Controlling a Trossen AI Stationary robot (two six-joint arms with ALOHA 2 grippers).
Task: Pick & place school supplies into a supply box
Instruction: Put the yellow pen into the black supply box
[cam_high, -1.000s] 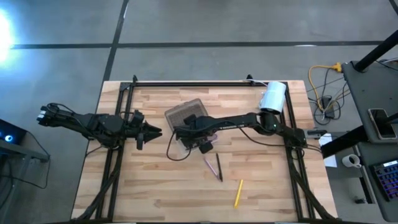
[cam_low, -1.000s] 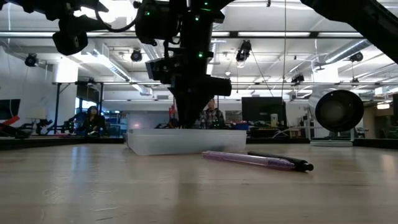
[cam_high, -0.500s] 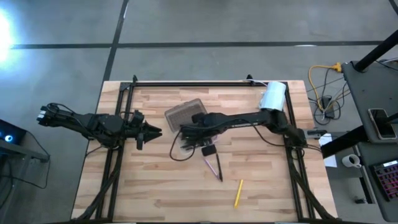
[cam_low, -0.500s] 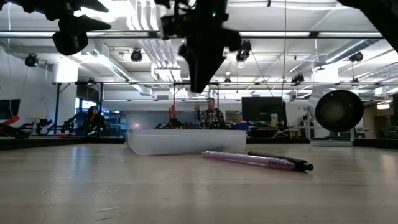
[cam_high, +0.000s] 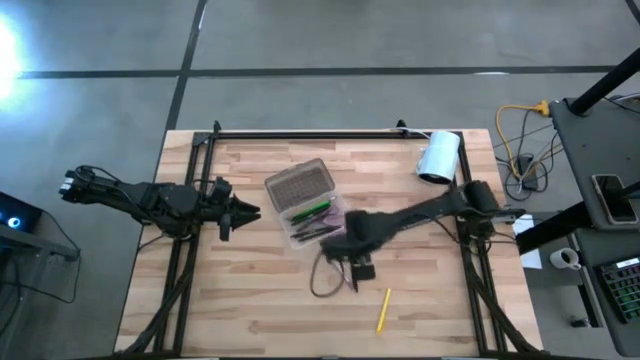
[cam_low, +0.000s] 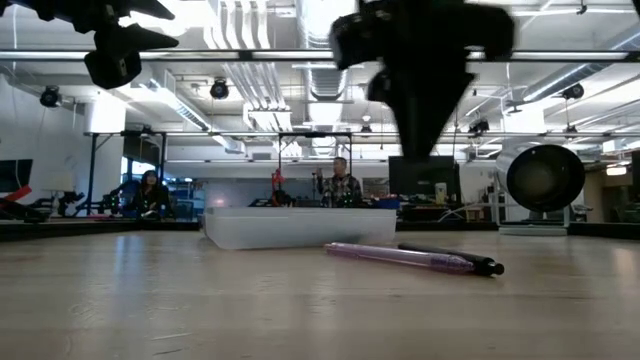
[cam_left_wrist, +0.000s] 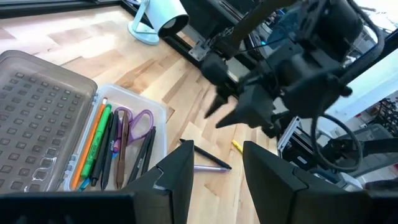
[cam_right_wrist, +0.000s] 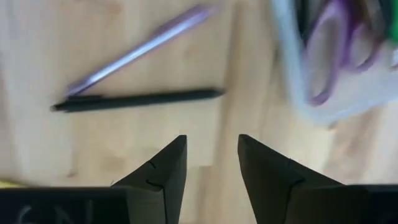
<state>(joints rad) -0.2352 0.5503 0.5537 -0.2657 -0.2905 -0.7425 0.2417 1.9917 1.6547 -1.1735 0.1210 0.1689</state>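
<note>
Supply box (cam_high: 305, 203): clear tray holding scissors (cam_left_wrist: 134, 124) and green pen (cam_left_wrist: 94, 148), grey textured lid hinged open. Right gripper (cam_right_wrist: 210, 163) parted, empty, above purple pen (cam_right_wrist: 140, 50) and dark pen (cam_right_wrist: 137, 100); left gripper (cam_left_wrist: 214, 163) parted, empty.

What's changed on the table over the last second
The right gripper rose out of the supply box and swung toward the purple pen and dark pen on the table; its fingers are apart and empty. The left gripper, both pens and the yellow pencil have not moved.
</note>
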